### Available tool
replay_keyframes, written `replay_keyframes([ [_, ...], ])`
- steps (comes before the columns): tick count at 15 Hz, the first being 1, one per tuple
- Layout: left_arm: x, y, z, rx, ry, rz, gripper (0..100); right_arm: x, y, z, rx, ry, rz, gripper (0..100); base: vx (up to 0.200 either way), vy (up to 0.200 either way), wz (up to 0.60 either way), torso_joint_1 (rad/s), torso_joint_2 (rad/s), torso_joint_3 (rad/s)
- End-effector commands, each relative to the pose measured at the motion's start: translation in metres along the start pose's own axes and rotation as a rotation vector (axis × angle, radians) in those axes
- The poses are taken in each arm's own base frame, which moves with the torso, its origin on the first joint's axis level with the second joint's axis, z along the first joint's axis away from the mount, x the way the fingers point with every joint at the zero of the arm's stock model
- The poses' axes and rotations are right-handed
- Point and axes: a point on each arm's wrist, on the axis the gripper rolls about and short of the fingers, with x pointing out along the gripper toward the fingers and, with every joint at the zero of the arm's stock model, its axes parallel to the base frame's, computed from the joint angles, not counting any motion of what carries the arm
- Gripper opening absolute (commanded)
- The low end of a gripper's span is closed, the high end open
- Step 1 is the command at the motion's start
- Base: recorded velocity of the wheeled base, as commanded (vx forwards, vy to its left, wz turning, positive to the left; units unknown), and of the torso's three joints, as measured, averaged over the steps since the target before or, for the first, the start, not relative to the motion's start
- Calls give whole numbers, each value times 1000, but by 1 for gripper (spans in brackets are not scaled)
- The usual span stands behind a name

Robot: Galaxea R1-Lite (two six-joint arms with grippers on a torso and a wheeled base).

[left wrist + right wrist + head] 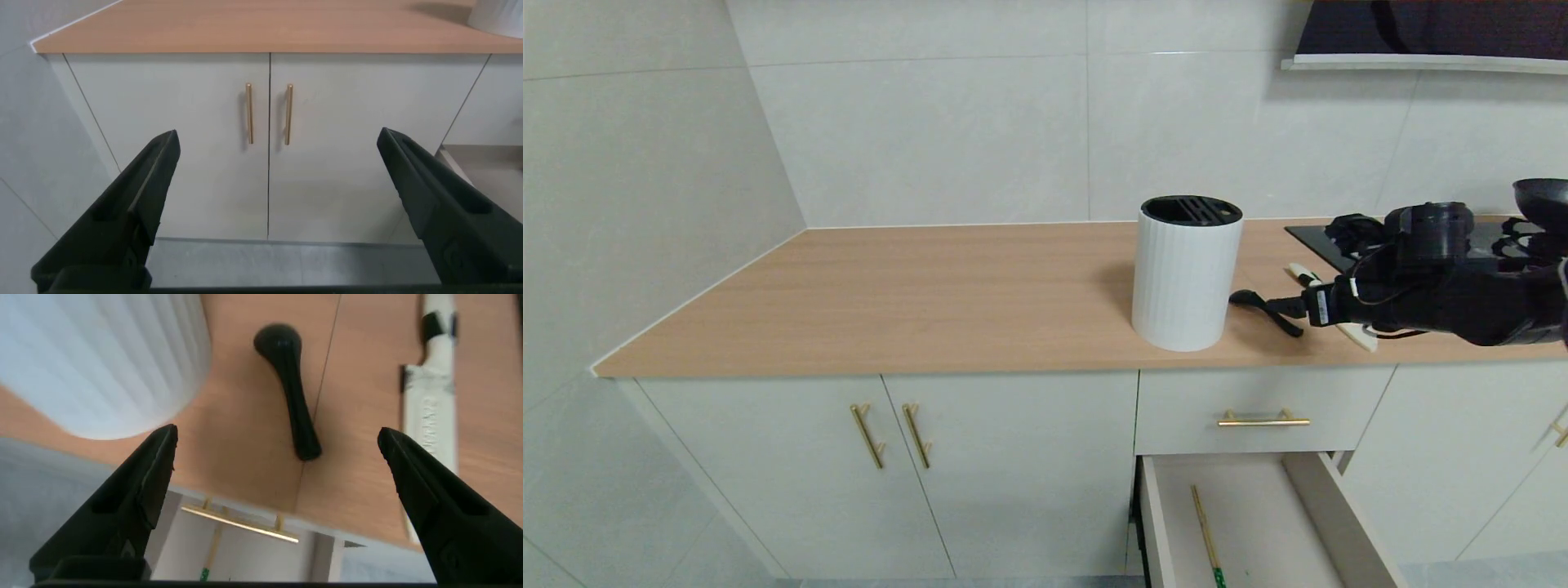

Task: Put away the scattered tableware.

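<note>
Lying in open drawer: chopsticks; white holder upright on countertop.

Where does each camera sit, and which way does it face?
Head view: on the robot's head, looking forward and down at the countertop, white utensil holder and open drawer; right arm at its right.
Left wrist view: low, facing the cabinet doors, framed by the open left end effector.
Right wrist view: above the counter edge, looking down on the black spoon and white knife; right end effector open.
Shared: head and right wrist views both show holder, spoon, knife.
</note>
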Motion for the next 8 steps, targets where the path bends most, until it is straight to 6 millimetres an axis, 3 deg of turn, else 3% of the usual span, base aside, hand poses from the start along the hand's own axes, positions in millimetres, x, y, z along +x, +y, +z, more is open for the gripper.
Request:
replay_keyframes([
  [1, 0, 0, 0, -1, 1, 1, 100, 40, -2, -25, -1, -4, 0, 100, 0, 0, 0, 0, 0, 0],
  [8, 0, 0, 0, 0, 1, 1, 100, 66, -12, -40, 29, -2, -12, 100, 0, 0, 0, 0, 0, 0],
])
